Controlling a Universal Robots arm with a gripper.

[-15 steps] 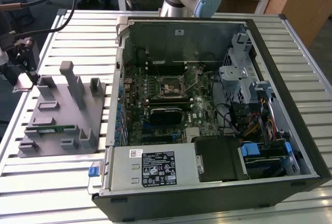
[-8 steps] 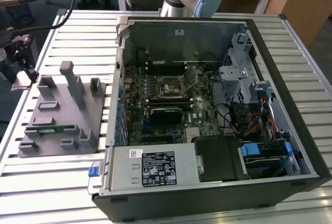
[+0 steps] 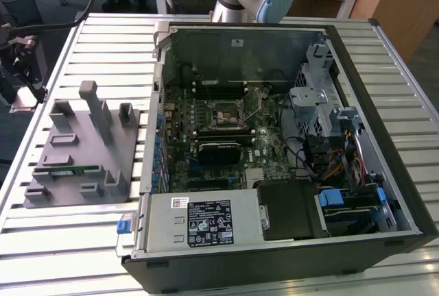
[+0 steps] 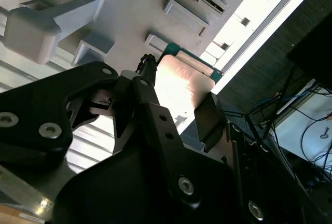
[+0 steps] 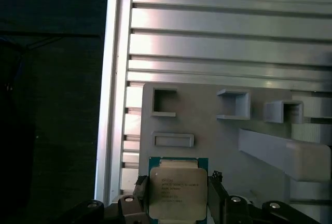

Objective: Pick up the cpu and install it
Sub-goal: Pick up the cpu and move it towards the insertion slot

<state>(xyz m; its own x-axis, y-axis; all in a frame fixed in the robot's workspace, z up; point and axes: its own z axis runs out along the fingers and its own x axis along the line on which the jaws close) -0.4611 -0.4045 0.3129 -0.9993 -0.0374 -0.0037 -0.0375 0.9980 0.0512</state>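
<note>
The open black desktop computer case (image 3: 274,268) shows its square metal-framed processor socket (image 3: 230,114) unfilled, so installing is left. Over the grey moulded fixture tray (image 5: 207,136), the black two-fingered gripper (image 5: 178,203) clamps the silver-topped, green-rimmed square cpu (image 5: 178,189) by its sides. Pickup looks underway.

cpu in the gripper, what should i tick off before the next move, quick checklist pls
1. Grip: the gripper clamps the cpu on two opposite edges in both wrist views. Ok.
2. Cpu square in the grip: its edges run in line with the gripper in the first wrist view. Ok.
3. Cpu free of the grey fixture: the gap beneath it cannot be judged. Cannot tell.
4. Socket in the computer case: nothing looks seated in it. Ok; state of the pins, cannot tell.
5. Access from above: the case side is off in the exterior view. Ok.
</note>
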